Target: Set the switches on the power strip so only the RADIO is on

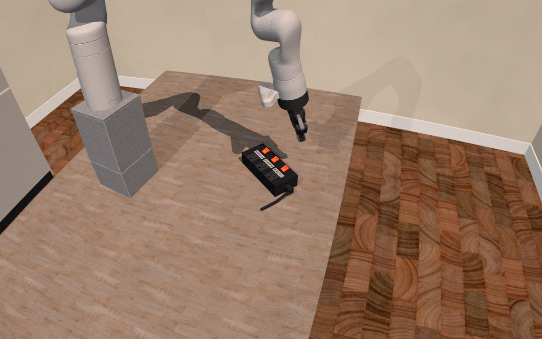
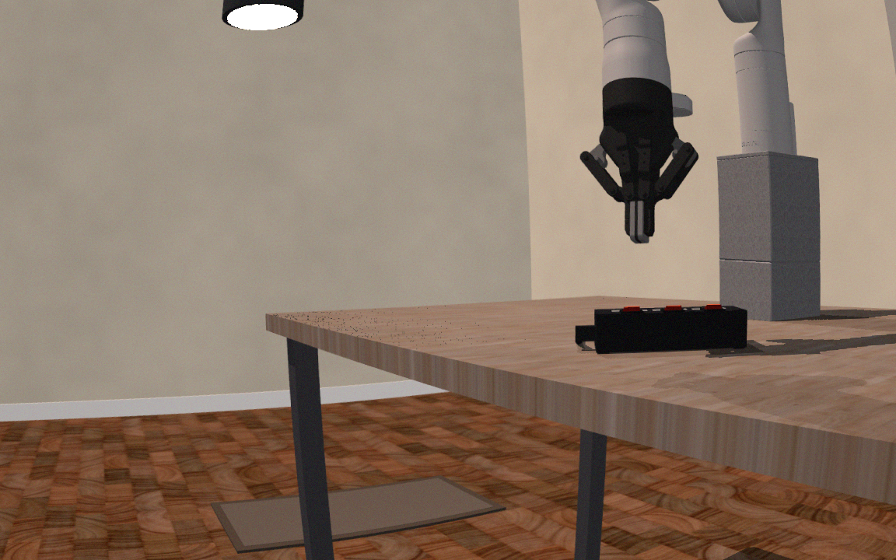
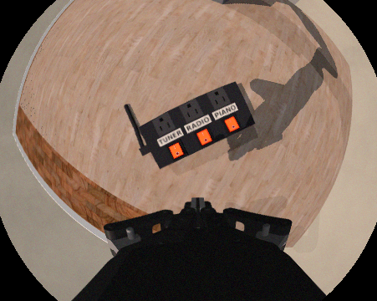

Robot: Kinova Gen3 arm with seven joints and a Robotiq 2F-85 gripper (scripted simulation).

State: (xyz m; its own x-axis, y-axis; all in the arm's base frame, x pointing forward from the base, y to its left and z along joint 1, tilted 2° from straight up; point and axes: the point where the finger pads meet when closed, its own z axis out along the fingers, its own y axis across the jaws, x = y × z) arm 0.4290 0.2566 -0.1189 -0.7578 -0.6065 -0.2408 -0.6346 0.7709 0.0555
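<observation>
A black power strip [image 1: 269,167] lies flat on the wooden table, right way up; it also shows in the side view [image 2: 669,327] and the wrist view [image 3: 200,125]. It has three orange switches labelled TUNER [image 3: 177,150], RADIO [image 3: 204,137] and PIANO [image 3: 231,124], each with an outlet behind it. I cannot tell which switches are on. My gripper [image 1: 301,135] [image 2: 638,233] is shut and empty. It hangs well above the table, off the strip's switch side and toward the table's far right edge. Its fingertips show at the wrist view's bottom [image 3: 196,206].
The arm's grey pedestal [image 1: 115,143] stands at the table's left. A short black cord [image 1: 274,200] sticks out of the strip's near end. The table's right edge [image 1: 340,202] runs close to the strip, with floor beyond.
</observation>
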